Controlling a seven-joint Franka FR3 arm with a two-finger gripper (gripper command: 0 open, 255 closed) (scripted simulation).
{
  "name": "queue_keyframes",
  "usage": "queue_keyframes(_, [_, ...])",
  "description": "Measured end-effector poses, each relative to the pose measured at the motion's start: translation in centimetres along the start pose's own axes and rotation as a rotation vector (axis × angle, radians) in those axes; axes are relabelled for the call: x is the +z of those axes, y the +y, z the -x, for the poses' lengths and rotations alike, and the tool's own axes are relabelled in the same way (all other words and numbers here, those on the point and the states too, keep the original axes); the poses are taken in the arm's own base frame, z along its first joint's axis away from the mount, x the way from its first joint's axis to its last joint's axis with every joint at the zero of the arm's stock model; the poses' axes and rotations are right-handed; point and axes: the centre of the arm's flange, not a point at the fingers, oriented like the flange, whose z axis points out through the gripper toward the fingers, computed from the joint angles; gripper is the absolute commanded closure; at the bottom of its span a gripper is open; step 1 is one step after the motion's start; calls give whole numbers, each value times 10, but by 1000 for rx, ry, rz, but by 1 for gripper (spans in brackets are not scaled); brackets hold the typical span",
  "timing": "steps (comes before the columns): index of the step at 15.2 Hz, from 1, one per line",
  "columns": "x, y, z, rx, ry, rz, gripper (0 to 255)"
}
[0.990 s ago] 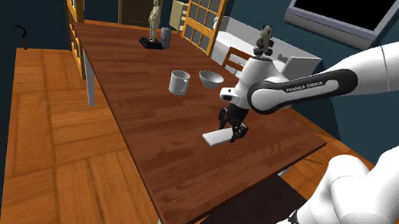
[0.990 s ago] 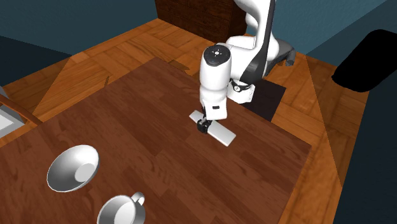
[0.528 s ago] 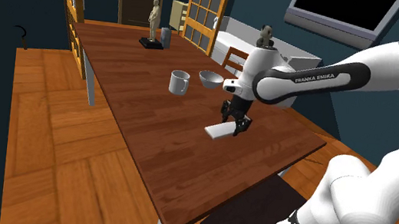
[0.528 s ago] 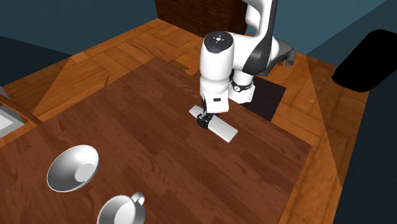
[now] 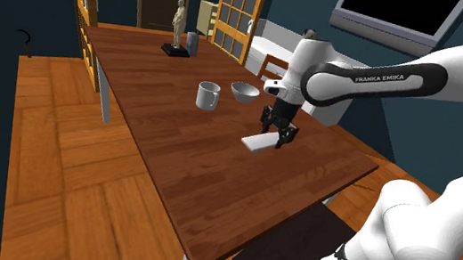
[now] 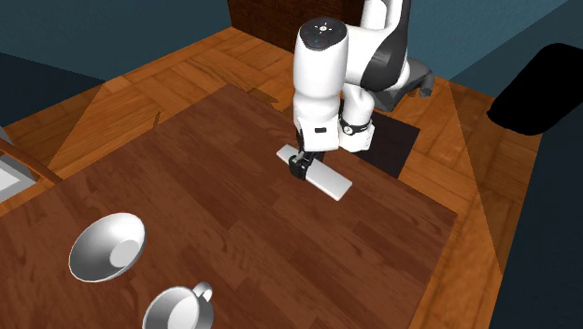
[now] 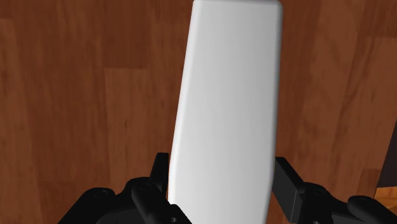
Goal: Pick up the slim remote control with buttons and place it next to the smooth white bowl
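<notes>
Since a second ago the arm has lifted the remote [image 5: 260, 142] a little, without bringing it toward the bowl [image 5: 244, 91]. The claw [image 5: 277, 139] is clamped on one end of the remote, a plain white slab. In the wrist view its two black fingers [image 7: 160, 170] press the remote's [image 7: 226, 108] long sides, and the rest juts out ahead of the claw [image 7: 222, 177] over brown wood.

In the second exterior view the remote [image 6: 324, 177] lies level under the claw [image 6: 299, 166], near the bench's [image 6: 187, 178] edge by the stand. The bowl [image 6: 106, 246] sits well apart from it, toward that view's lower left. A white mug [image 6: 177, 307] stands just beside the bowl.

In the shoulder view the mug [image 5: 208, 95] is on the bowl's left, and a small statue [image 5: 178, 24] stands at the bench's far end. A chair back [image 5: 273, 67] rises beyond the bench behind the bowl.
</notes>
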Motion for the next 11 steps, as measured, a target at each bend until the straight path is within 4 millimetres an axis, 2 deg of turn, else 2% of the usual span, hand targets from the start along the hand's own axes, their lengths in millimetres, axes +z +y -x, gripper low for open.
queue_keyframes(6, [-28,6,3,0,0,0,255])
queue_keyframes(9, [-30,35,20,1,1,-1,255])
queue_keyframes(11, [-31,61,30,1,1,-1,255])
